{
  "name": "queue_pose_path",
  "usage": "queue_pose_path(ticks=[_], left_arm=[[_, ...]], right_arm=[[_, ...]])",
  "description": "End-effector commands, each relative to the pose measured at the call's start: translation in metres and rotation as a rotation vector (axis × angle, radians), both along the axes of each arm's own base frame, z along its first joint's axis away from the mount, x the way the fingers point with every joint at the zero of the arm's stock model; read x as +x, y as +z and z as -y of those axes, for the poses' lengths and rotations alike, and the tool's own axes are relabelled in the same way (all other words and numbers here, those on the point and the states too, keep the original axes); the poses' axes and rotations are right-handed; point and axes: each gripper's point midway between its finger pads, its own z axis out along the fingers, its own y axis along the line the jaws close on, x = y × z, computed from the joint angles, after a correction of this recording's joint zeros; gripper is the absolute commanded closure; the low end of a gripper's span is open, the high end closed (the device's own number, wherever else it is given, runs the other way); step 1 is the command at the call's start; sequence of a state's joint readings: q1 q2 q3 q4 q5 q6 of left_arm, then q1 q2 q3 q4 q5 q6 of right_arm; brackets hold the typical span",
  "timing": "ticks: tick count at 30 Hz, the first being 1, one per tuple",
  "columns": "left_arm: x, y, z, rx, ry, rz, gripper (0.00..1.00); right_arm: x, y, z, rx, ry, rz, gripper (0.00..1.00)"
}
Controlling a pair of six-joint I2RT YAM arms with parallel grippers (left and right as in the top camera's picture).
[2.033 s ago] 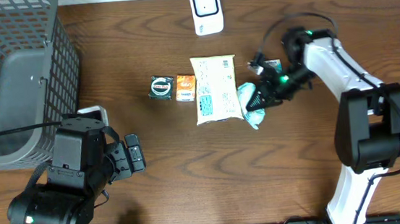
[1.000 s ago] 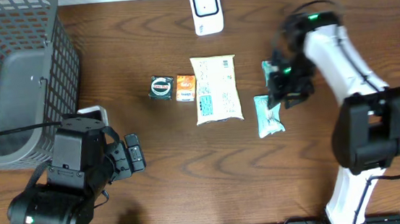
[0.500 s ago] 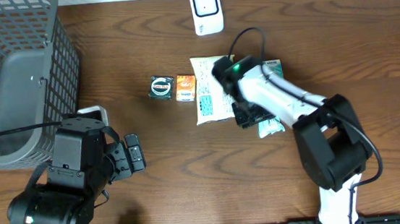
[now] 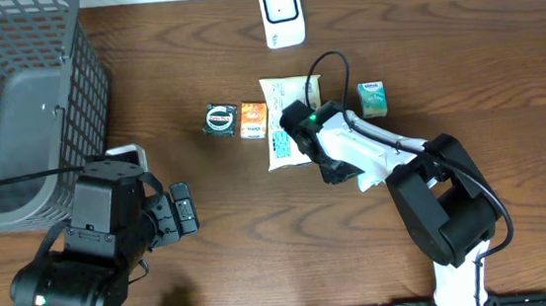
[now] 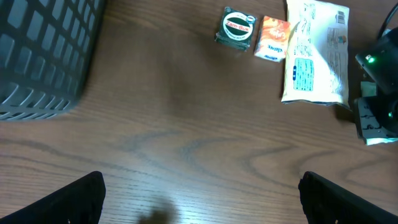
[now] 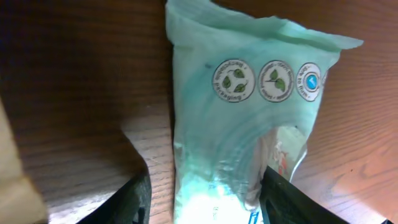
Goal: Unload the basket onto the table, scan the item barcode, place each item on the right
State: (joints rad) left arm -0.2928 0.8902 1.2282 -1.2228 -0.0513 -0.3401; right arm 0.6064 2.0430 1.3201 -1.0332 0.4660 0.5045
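The right claw [image 6: 205, 199] stands half-open astride the mint-green plastic pouch [image 6: 242, 118], which lies flat on the brown wooden table [image 6: 74, 93].

The right wrist view shows the pouch between the 2 fingers [image 6: 134, 199], with bare wood beside one of them, nothing gripped, and 3 round printed symbols on the wrapper. Overhead, the arm hides nearly all of the pouch, but that view places it just beside the cream flat packet [image 4: 293, 121] and near the small green box [image 4: 372, 98]. The left claw [image 5: 214, 199] gapes wide, holding nothing.
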Motion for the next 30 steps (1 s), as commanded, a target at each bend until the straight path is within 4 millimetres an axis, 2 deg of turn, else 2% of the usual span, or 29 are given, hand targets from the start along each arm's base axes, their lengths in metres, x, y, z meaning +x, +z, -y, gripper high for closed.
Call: queue_pose_path(ticks=[1,15,26,28,30], left_arm=[[0.0,0.0,-0.001,0.001,0.0,0.003,0.02],[0.0,0.0,-0.001,0.001,0.0,0.003,0.02],[0.0,0.0,-0.001,0.001,0.0,0.003,0.02],[0.0,0.0,-0.001,0.001,0.0,0.003,0.02],[0.0,0.0,-0.001,0.001,0.0,0.003,0.02]], right_arm=[[-0.001,-0.001,0.01,-0.013,-0.034,0.012,0.52],[0.002,-0.001,0.012,-0.032,-0.002,0.019,0.53],[-0.005,-0.023,0.018,-0.027,0.021,0.023,0.53],[-0.005,-0.026,0.022,-0.026,0.022,0.018,0.58],[-0.005,-0.026,0.025,-0.025,0.011,0.016,0.7]])
